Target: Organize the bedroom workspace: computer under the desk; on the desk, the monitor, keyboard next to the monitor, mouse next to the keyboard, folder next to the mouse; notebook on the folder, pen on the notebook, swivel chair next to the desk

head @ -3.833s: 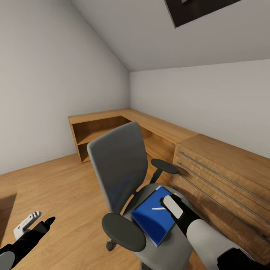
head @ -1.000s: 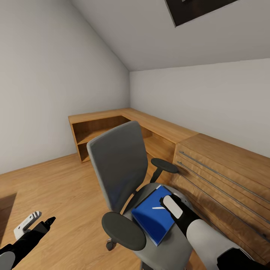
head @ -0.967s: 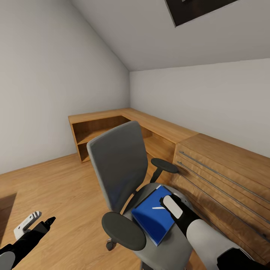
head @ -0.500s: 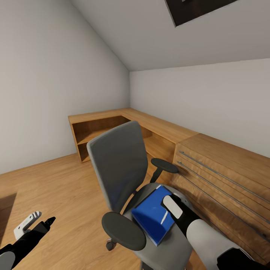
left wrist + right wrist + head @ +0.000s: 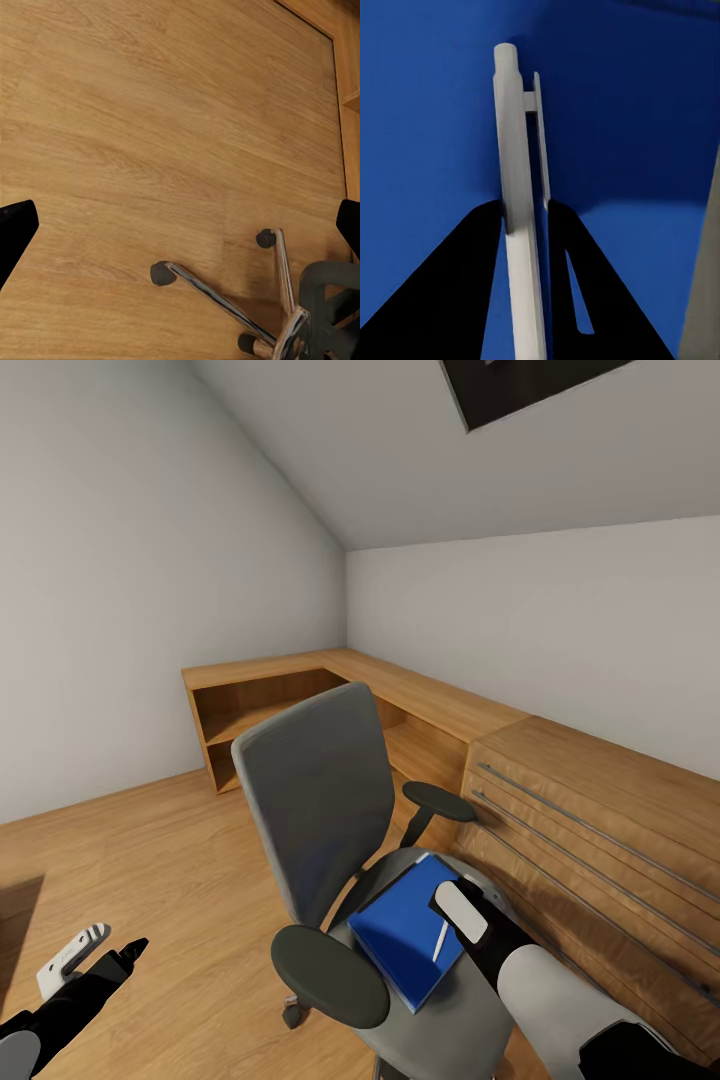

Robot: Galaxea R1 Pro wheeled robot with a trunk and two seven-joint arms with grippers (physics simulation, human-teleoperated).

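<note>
The right gripper [image 5: 526, 217] pinches the white pen [image 5: 519, 202] between its black fingers just above the blue folder [image 5: 405, 940], which lies on the swivel chair [image 5: 318, 810] seat. A wooden drawer unit [image 5: 590, 830] stands close beside the chair, low wooden shelving [image 5: 270, 710] behind. The left gripper [image 5: 95, 950] hangs open over bare floor [image 5: 150, 135] near the chair's chrome base [image 5: 225, 300].
</note>
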